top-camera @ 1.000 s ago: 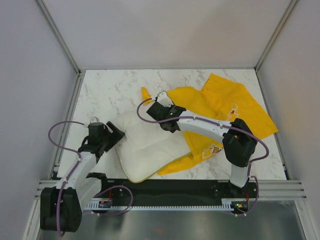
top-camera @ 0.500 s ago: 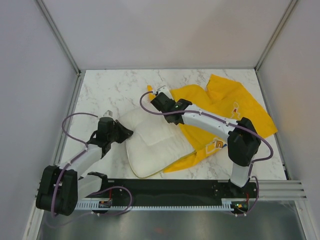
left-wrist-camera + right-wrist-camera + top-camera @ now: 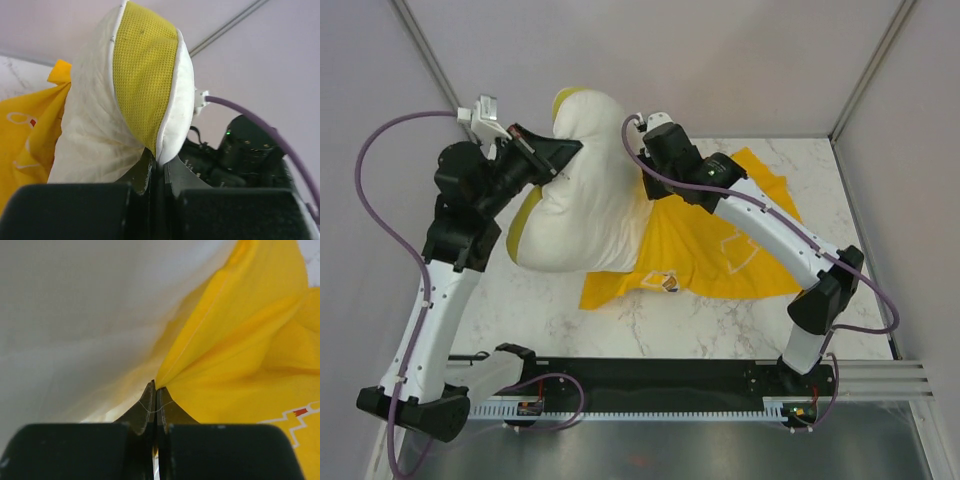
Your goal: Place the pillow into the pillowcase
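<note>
Container: the bright yellow, thin fabric pillowcase (image 3: 720,262) with its cartoon print lay spread over the centre and right of the white marble tabletop (image 3: 545,320), its upper left edge drawn upward.
Contents: the plump white quilted pillow (image 3: 588,195) with a yellow mesh edge band overlapped the pillowcase at centre frame. Whether its lower end sat inside could not be told.
Pillow's place: raised off the tabletop, upper left of centre in the top view.
Left: the left gripper (image 3: 159,161) was pressed together on a seamed corner of the pillow.
Right: the right gripper (image 3: 155,390) pinched a fold of the pillowcase, with the pillow just beside it at the upper left of its wrist view.
Count: one pillow, one pillowcase, two grippers.
</note>
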Controlling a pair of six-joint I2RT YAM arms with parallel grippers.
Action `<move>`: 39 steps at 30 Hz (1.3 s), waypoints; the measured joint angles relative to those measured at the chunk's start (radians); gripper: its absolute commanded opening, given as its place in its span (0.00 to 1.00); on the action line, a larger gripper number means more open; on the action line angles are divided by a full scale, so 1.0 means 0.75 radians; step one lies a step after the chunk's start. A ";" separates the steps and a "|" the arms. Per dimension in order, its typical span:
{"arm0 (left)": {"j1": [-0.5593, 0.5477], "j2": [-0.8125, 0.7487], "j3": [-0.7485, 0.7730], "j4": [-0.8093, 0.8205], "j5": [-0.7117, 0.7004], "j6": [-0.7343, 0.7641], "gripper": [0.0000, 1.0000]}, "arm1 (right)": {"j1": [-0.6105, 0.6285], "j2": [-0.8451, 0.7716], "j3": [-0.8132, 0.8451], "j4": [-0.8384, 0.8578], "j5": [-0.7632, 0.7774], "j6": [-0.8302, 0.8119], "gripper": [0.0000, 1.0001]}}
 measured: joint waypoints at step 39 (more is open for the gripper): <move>-0.111 0.226 1.007 -0.544 -0.011 -0.124 0.02 | -0.038 -0.508 -0.257 0.389 -0.696 0.504 0.00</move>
